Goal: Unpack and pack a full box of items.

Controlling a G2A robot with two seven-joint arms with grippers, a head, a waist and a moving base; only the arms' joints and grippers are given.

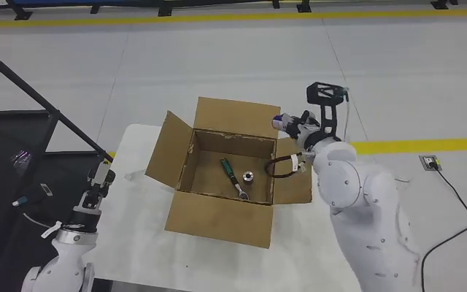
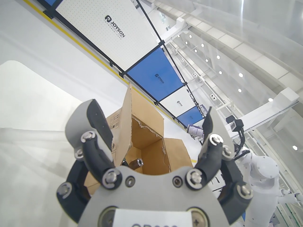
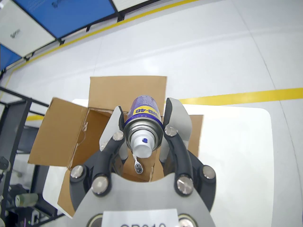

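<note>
White surface carries an open brown cardboard box, its four flaps splayed outward. I see my right arm raised by the box's far right corner, the right gripper clamped around a blue-and-yellow spray can, white nozzle toward the wrist. My left arm sits low at the surface's near left edge, the left gripper spread wide, tilted upward past the box and well apart from its left flap. Inside lie a green-handled ratchet wrench and a small metal socket, just beside each other.
</note>
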